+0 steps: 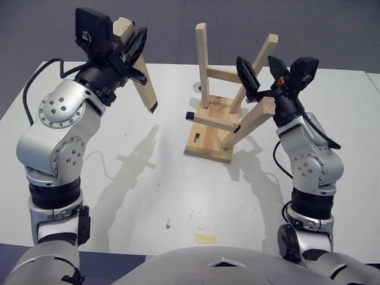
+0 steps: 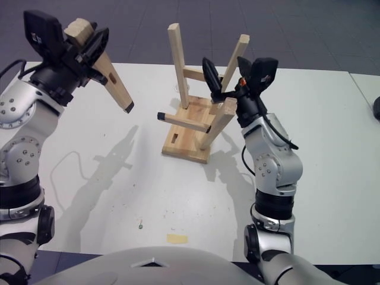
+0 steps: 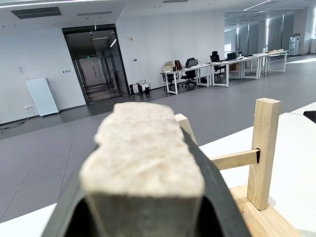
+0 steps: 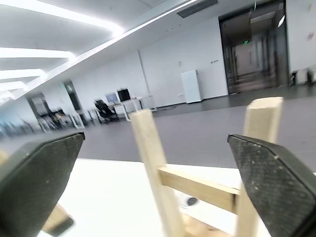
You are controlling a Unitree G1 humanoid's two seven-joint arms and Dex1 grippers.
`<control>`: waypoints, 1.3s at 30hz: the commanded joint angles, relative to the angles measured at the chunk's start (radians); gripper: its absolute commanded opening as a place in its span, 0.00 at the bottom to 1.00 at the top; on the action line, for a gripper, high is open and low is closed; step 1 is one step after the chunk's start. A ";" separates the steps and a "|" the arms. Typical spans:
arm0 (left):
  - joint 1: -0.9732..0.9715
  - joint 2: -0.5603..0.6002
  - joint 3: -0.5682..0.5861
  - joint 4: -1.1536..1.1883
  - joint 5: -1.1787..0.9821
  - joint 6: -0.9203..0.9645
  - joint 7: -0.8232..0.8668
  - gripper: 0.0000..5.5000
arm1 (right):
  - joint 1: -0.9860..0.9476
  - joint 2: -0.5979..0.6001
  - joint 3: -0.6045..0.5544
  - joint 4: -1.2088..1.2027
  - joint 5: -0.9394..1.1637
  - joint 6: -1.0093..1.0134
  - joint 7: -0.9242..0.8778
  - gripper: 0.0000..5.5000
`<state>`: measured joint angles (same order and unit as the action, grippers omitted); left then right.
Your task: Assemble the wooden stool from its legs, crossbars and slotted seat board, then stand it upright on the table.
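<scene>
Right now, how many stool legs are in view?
4. One leg in the left claw, above the table. Three on the seat board: upright leg far left, leaning leg far right, tilted leg beside the right claw. None seems hidden.

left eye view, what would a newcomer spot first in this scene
The half-built stool at the middle of the table draws the eye first: it rests upside down on its seat board, with legs sticking up at uneven angles. Next comes the left gripper, high over the table's left side and clamped on a loose leg. The right gripper is open beside the stool's tilted legs.
</scene>
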<state>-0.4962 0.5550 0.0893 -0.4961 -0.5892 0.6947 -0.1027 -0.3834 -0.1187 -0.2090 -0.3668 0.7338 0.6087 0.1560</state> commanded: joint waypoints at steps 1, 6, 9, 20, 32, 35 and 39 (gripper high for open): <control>0.008 -0.022 -0.003 -0.010 0.030 0.014 -0.007 0.19 | -0.116 0.006 -0.117 0.016 0.337 0.137 -0.074 0.98; 0.008 -0.044 -0.002 -0.013 0.045 0.021 -0.012 0.19 | -0.164 -0.139 -0.196 0.062 0.592 0.226 0.005 0.98; 0.015 -0.051 0.014 -0.009 0.048 0.024 -0.021 0.19 | -0.180 -0.314 -0.277 0.176 0.678 0.280 0.206 0.98; 0.014 -0.078 0.039 -0.012 0.034 0.054 -0.039 0.19 | -0.032 -0.772 0.071 0.158 0.203 0.168 0.995 0.98; -0.007 -0.151 0.084 -0.010 -0.035 0.104 -0.033 0.19 | 0.030 -0.682 0.111 0.103 0.087 0.081 0.973 0.65; -0.008 -0.158 0.094 -0.012 -0.045 0.113 -0.033 0.19 | 0.082 -0.668 0.134 0.077 0.032 0.029 0.957 0.57; -0.006 -0.186 0.114 -0.011 -0.083 0.124 -0.020 0.19 | 0.128 -0.637 0.148 0.039 0.003 -0.007 0.923 0.46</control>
<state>-0.4838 0.3936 0.1855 -0.5083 -0.6419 0.8033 -0.1321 -0.2814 -0.7719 -0.0761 -0.2972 0.7508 0.6082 1.0927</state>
